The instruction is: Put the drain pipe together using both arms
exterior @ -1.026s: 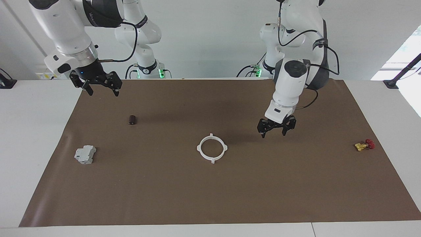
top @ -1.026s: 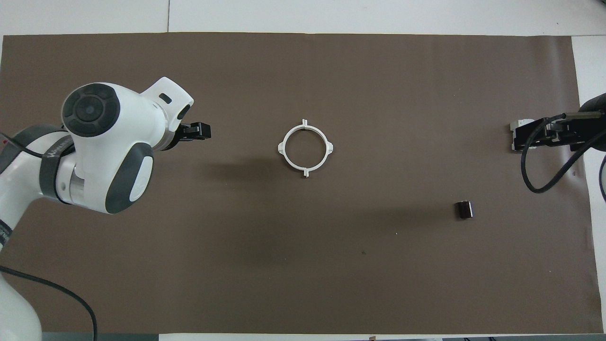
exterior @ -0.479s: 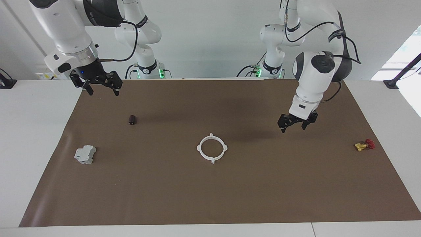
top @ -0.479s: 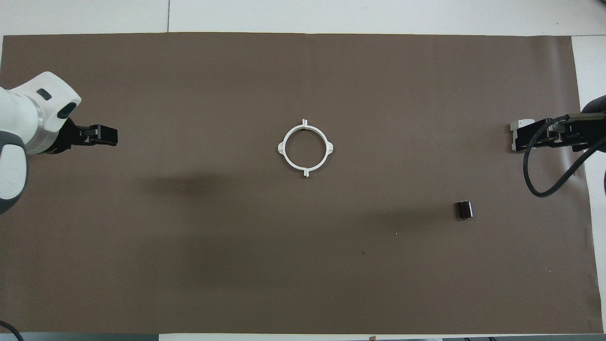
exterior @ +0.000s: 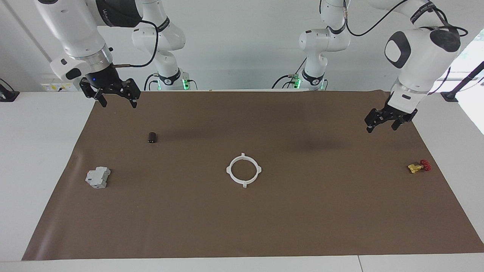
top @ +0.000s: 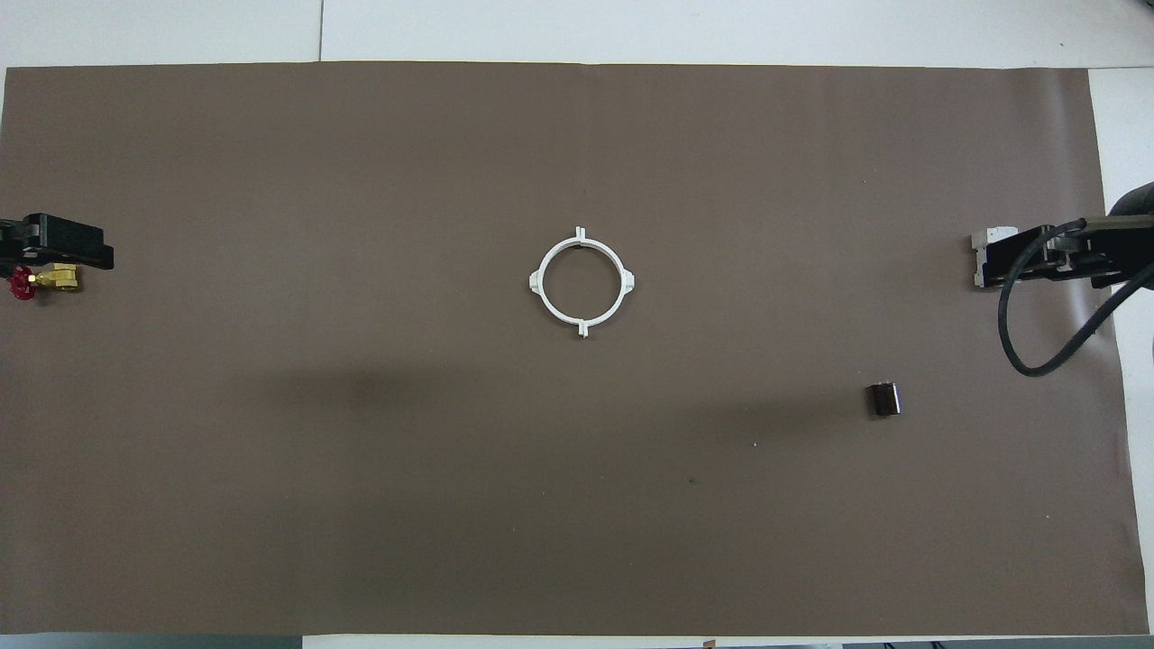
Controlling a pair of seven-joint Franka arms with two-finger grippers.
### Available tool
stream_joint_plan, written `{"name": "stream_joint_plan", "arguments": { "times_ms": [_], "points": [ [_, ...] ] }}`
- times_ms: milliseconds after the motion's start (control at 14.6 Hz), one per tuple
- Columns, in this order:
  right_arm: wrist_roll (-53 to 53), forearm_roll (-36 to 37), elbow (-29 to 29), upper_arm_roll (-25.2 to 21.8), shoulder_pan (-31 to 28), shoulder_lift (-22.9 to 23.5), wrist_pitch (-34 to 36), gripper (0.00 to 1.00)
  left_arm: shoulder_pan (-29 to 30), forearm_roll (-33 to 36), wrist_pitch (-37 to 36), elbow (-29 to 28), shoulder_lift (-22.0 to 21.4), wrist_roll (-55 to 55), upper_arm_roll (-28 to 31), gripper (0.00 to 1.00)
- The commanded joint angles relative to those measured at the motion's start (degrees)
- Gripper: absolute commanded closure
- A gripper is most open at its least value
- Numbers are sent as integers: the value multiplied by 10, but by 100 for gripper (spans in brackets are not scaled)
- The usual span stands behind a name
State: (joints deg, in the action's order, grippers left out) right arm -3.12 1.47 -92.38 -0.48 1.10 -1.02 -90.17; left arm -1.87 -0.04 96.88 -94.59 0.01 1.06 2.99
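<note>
The drain pipe [exterior: 228, 169] lies flat on the middle of the brown mat as one white ring with small outward tabs; it also shows in the overhead view [top: 535, 282]. Nothing touches it. My left gripper [exterior: 381, 127] is open and empty, raised over the mat's edge at the left arm's end. In the overhead view only its black tip [top: 63, 254] shows at the frame's edge. My right gripper [exterior: 118, 105] is open and empty, raised over the mat's corner at the right arm's end, and its black body shows in the overhead view [top: 1001, 263].
A grey blocky box [exterior: 97, 177] sits near the right arm's end, partly covered by the gripper in the overhead view [top: 979, 242]. A small dark cylinder [exterior: 152, 137] [top: 884, 399] lies nearer the robots. A yellow and red valve [exterior: 418, 166] [top: 41, 281] lies at the left arm's end.
My left arm has swung away from beside the ring toward its own end of the table and has risen. The right arm has hardly moved. The ring has stayed put.
</note>
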Motion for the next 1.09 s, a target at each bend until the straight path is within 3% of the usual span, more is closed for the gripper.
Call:
{"name": "stream_joint_plan", "arguments": {
  "times_ms": [0, 342, 1026],
  "points": [
    [13, -3, -3, 3, -6, -6, -4, 0, 10, -19, -74, 70, 21, 11, 0, 0],
    [15, -4, -3, 3, -5, -6, -2, 0, 10, -21, -105, 55, -1, 5, -3, 0],
    [15, -5, -3, 4, -5, -6, -3, 0, 8, -1, -107, 62, 3, 10, -4, 0]
  ]
}}
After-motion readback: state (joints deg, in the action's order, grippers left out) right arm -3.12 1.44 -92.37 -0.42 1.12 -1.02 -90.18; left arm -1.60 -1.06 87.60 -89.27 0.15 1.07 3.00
